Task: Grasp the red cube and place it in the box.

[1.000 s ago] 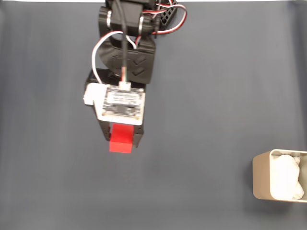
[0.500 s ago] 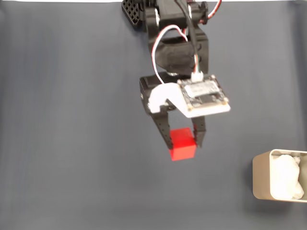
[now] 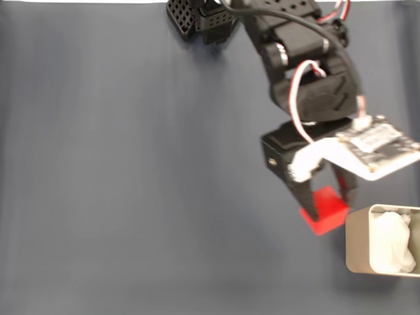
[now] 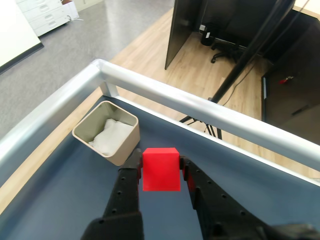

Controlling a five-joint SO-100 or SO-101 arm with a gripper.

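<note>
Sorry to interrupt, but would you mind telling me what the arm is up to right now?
The arm is carrying the red cube, clamped between the fingers of its end effector and lifted off the dark blue table. In the fixed view the cube sits just left of the beige box, not yet over its opening. The box stands near the table's edge, with white soft lining inside. The cube has not been dropped in yet.

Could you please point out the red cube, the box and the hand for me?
red cube [image 4: 160,170], wrist view, on its front face.
box [image 4: 125,146], wrist view, on its beige outer wall.
hand [image 4: 160,172], wrist view, midway between the fingertips, shut on the cube.
</note>
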